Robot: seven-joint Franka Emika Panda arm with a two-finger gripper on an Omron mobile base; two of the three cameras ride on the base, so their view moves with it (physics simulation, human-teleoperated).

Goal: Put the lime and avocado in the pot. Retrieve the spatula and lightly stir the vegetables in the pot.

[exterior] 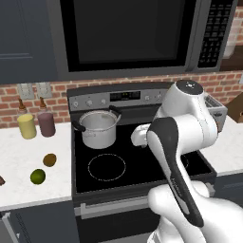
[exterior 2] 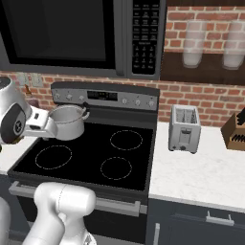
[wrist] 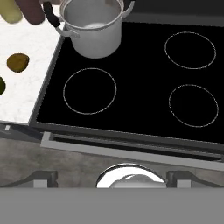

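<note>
Nearest the base rises the white arm, its claw point(wrist: 111, 177) held above the stove's near edge with both tips spread wide and nothing between them. Lime point(exterior: 38, 176) and avocado point(exterior: 50, 160) lie on the white counter point(exterior: 28, 156), well to the left of the claw (the lime nearer, the avocado just beyond it). Farther back, the pot point(exterior: 98, 128) sits on the far-left burner, apparently empty.

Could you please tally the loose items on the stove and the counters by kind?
Fruit: 2, the round green lime and the brown-olive oval avocado
Cookware: 1, the shiny steel pot
Bottles: 2, the yellow bottle and the maroon bottle
Appliances: 1, the silver toaster
Knife blocks: 1, the wooden knife block
Other: 1, the reddish-brown item at the counter's left edge
Total: 8
</note>
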